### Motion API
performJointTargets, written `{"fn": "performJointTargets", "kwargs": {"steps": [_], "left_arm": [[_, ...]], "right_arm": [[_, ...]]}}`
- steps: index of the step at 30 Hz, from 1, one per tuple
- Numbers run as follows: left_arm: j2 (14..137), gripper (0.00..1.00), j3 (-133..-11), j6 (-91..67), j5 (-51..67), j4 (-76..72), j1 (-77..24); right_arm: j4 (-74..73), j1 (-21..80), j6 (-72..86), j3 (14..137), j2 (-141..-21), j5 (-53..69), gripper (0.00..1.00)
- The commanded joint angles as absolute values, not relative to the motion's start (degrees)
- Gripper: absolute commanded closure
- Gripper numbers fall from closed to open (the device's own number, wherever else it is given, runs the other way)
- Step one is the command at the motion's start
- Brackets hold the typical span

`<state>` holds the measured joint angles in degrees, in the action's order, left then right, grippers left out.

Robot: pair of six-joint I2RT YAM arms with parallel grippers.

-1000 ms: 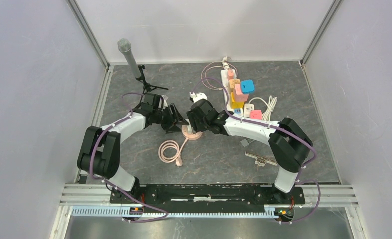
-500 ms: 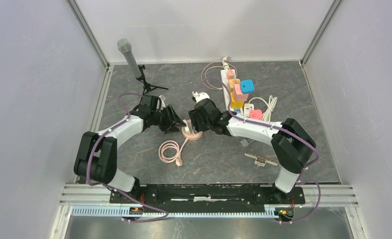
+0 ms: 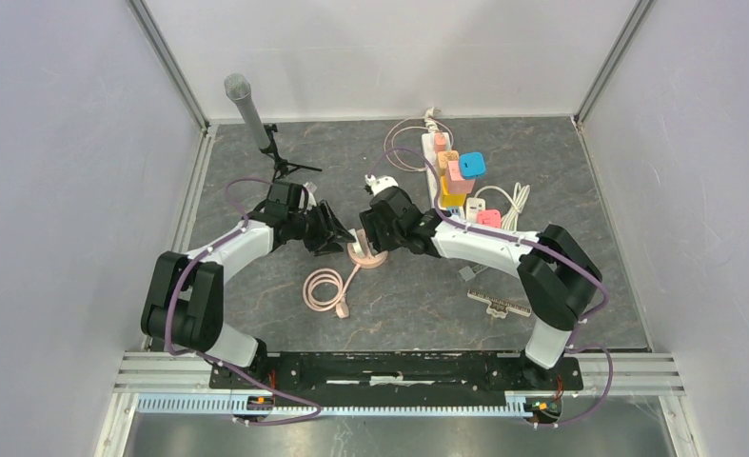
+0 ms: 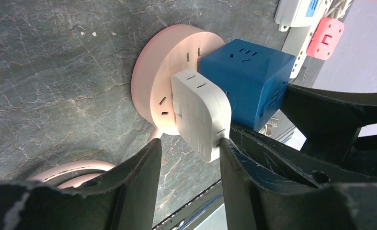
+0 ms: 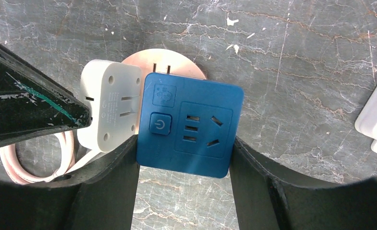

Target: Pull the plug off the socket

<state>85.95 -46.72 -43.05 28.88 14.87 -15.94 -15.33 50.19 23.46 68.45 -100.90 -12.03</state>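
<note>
On the dark grey marbled tabletop (image 3: 542, 152), the white square plug (image 4: 198, 112) stands in the round pink socket (image 4: 157, 67), between the left gripper's (image 4: 191, 146) spread fingers. The right gripper (image 5: 184, 143) clamps the neighbouring blue cube adapter (image 5: 188, 127).

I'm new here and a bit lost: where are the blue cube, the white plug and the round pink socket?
blue cube (image 5: 188, 132): right wrist view, on its face with the holes.
white plug (image 4: 200, 112): left wrist view, on its broad side.
round pink socket (image 4: 169, 62): left wrist view, on its flat face.

Dark marbled tabletop (image 3: 342, 148) — pale grey walls (image 3: 66, 143) on three sides.
</note>
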Motion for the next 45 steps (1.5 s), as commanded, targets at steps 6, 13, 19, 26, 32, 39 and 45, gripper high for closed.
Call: {"fn": "performJointTargets", "kwargs": {"steps": [6,13,19,26,32,39,45], "left_arm": [[90.1,0.47,-43.6,-38.0,19.4,23.5,-16.2],[91.7,0.49,-44.4,-37.7,18.5,25.3,-16.2],[92.2,0.50,-44.5,-37.6,18.1,25.5,-16.2],[92.3,0.51,-44.9,-37.6,18.1,25.9,-16.2],[93.4,0.51,-45.5,-37.8,17.5,27.0,-16.2],[93.9,0.52,-46.3,-37.6,17.1,27.5,-16.2],[93.7,0.51,-47.0,-37.3,18.1,27.0,-16.2]], "right_arm": [[-16.3,52.7,20.2,75.1,-101.8,-15.1,1.00],[-10.8,48.3,24.4,72.3,-97.9,-2.1,1.00],[-15.3,51.2,19.7,74.6,-101.8,-10.2,1.00],[-15.8,49.8,19.2,75.7,-99.5,-8.5,1.00],[-13.0,47.9,19.9,73.6,-98.4,-5.0,1.00],[-18.5,51.2,16.8,77.4,-100.5,-12.2,1.00],[-14.8,48.9,20.4,75.6,-99.5,-3.4,1.00]]}}
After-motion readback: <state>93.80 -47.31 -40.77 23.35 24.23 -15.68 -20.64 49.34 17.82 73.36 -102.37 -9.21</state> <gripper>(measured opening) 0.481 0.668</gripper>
